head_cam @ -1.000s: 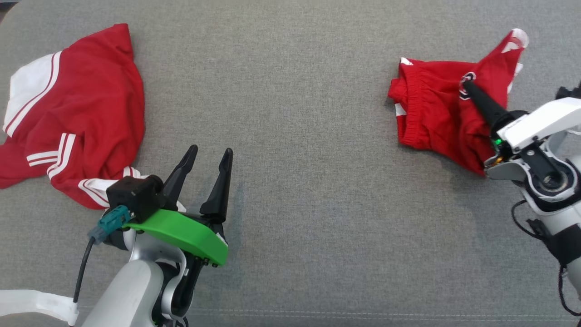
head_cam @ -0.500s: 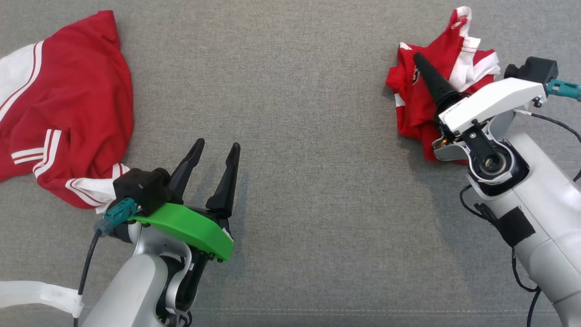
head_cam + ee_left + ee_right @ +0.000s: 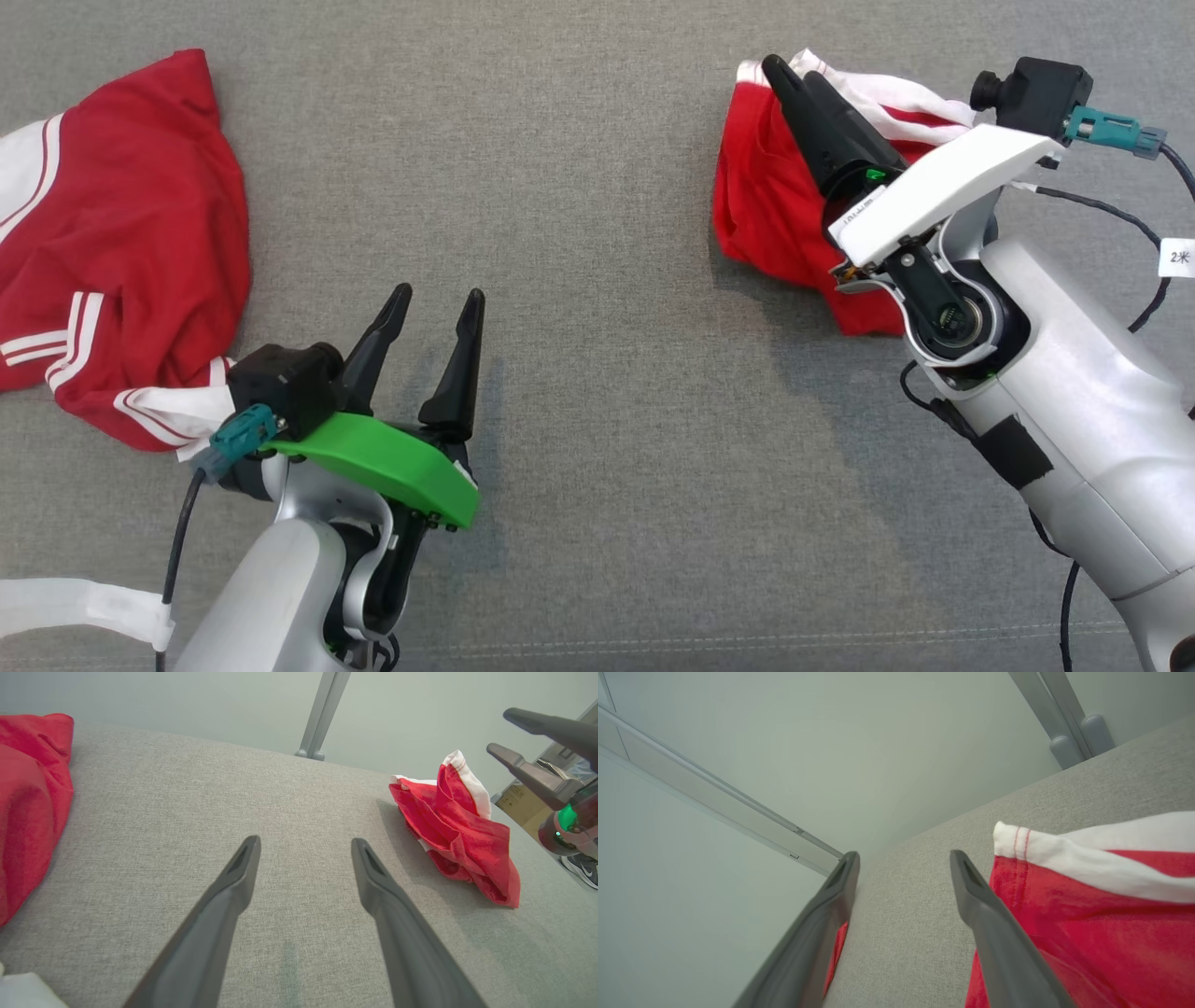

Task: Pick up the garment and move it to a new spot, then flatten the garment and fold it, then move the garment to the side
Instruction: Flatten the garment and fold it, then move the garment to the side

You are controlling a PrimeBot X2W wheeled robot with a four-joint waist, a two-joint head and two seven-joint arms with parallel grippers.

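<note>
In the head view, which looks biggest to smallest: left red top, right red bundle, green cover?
1. red top, though cut by the edge.
2. red bundle, partly hidden.
3. green cover, though nearest the camera.

A: Surface?
B: Grey woven fabric top [image 3: 597, 280], stitched seam along near edge. Crumpled red jersey w/ white stripes [image 3: 121, 243] lying at its left end.
A: Bkgd?
B: Pale grey-green wall [image 3: 187, 700]. Twin grey metal posts [image 3: 322, 714] standing behind far edge. Brown cardboard box [image 3: 516, 805] and dark sneaker w/ white sole [image 3: 581, 868] past right edge, both partly hidden.
</note>
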